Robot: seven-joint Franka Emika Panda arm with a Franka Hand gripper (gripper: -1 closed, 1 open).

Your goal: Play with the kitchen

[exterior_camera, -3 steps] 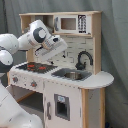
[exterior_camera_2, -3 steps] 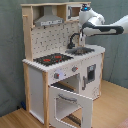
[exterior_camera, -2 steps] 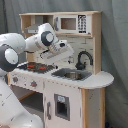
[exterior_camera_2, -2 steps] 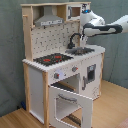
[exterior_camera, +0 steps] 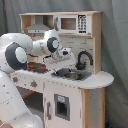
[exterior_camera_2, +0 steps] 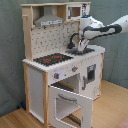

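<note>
Soft, even light falls across the kitchen (exterior_camera: 65, 60) in both exterior views, and you get no hard glare anywhere on its white panels. You see the deepest shade under the range hood (exterior_camera_2: 49, 21) and inside the open oven (exterior_camera_2: 75, 90) in the second exterior view. Both views come to you blurred throughout, edges smeared and fine detail lost. The grey curtain (exterior_camera: 115, 45) behind reads flat and dim.

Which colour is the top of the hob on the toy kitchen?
Black with red rings; the hob shows best in the second exterior view.
</note>
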